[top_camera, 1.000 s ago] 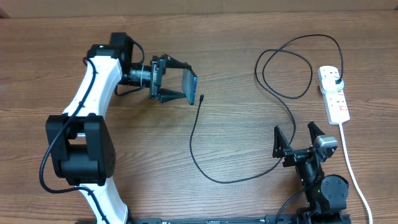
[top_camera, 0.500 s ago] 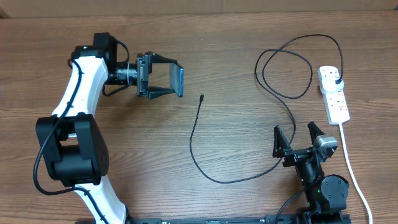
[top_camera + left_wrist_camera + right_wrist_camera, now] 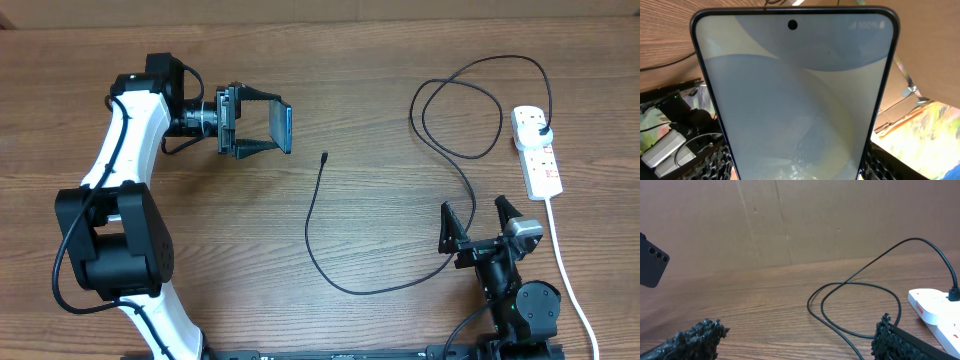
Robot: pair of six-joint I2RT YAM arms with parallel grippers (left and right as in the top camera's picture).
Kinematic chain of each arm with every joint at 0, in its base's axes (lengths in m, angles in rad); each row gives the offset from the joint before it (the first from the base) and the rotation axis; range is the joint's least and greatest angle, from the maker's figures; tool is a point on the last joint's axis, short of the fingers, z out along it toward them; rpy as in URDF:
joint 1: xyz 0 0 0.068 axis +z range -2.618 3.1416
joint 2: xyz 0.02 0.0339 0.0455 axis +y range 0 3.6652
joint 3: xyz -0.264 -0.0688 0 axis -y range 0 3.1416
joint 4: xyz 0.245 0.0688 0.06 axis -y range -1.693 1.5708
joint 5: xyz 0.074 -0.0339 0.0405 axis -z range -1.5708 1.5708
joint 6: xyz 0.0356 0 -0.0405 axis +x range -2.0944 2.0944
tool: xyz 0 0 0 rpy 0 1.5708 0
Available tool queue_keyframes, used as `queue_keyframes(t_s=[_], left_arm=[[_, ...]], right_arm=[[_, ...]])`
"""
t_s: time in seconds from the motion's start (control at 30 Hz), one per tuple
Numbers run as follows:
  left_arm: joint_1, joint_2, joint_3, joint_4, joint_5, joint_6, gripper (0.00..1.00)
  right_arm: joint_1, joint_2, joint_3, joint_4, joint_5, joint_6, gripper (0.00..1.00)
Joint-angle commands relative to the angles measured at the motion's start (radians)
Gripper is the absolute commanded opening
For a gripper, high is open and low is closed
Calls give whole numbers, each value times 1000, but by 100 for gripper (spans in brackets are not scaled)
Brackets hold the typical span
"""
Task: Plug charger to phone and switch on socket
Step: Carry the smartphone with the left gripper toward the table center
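The left gripper [image 3: 274,127] holds the phone [image 3: 287,126] up. The charger tip [image 3: 325,157] lies near, just beyond it on the tabletop [image 3: 400,320]. The right gripper [image 3: 480,222] is wide open.

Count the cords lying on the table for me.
2. The thin black charger cable loops from the power strip at right to a loose tip mid-table; the strip's white cord runs off the near right edge. None looks hidden.

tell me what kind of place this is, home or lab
Most likely a robotics lab bench, not a home: robot arms at a wooden table, a plain cardboard backdrop behind it, and staged props: a phone in the left pincer and a white socket strip.
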Motion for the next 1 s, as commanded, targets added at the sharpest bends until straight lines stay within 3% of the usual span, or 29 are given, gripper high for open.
queue_keyframes(t_s=[0.0, 0.27, 0.53, 0.73, 0.97], left_arm=[[2, 2, 31, -2, 54, -13, 64], [-8, 2, 31, -3, -76, 5, 63], [-51, 2, 31, -2, -408, 5, 59], [-97, 2, 31, -9, -753, 5, 56], [-165, 2, 31, -26, -902, 5, 57]], right_arm=[[3, -8, -11, 4, -5, -1, 100], [3, -8, -11, 4, -5, -1, 100], [3, -8, -11, 4, -5, -1, 100], [3, -8, -11, 4, -5, -1, 100], [3, -8, -11, 4, -5, -1, 100]])
